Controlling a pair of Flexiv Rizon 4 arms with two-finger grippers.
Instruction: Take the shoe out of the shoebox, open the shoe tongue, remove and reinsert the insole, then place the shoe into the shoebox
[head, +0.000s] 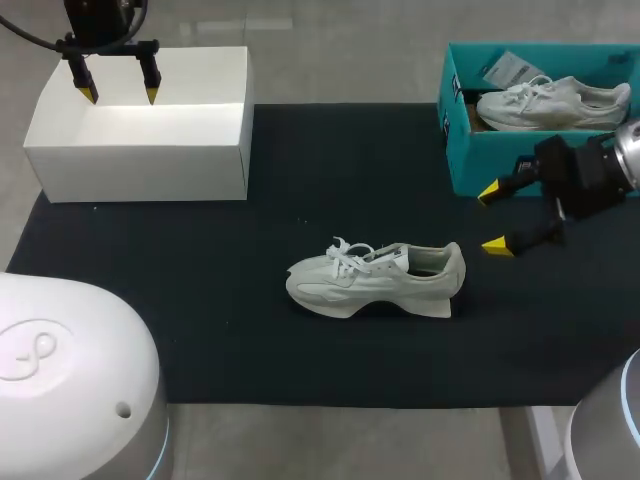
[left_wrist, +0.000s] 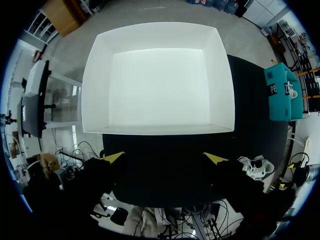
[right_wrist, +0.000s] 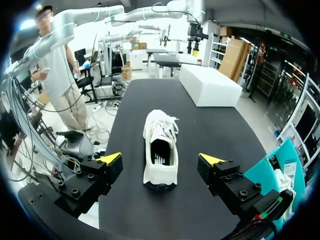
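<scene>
A white sneaker (head: 378, 278) stands on its sole on the black mat (head: 200, 300), toe to the left; in the right wrist view the sneaker (right_wrist: 160, 150) sits ahead of my fingers, heel nearest. My right gripper (head: 497, 217) hovers open to the right of the heel, in front of the teal shoebox (head: 500, 165), which holds a second white shoe (head: 552, 103). My left gripper (head: 118, 94) hangs open above the empty white box (head: 140, 150). From the left wrist, the white box (left_wrist: 158, 82) lies ahead of the open left gripper (left_wrist: 165, 157).
The teal shoebox (left_wrist: 280, 92) and the sneaker (left_wrist: 255, 166) show off to the side in the left wrist view. The white box (right_wrist: 209, 85) stands at the mat's far end in the right wrist view. Bare mat surrounds the sneaker.
</scene>
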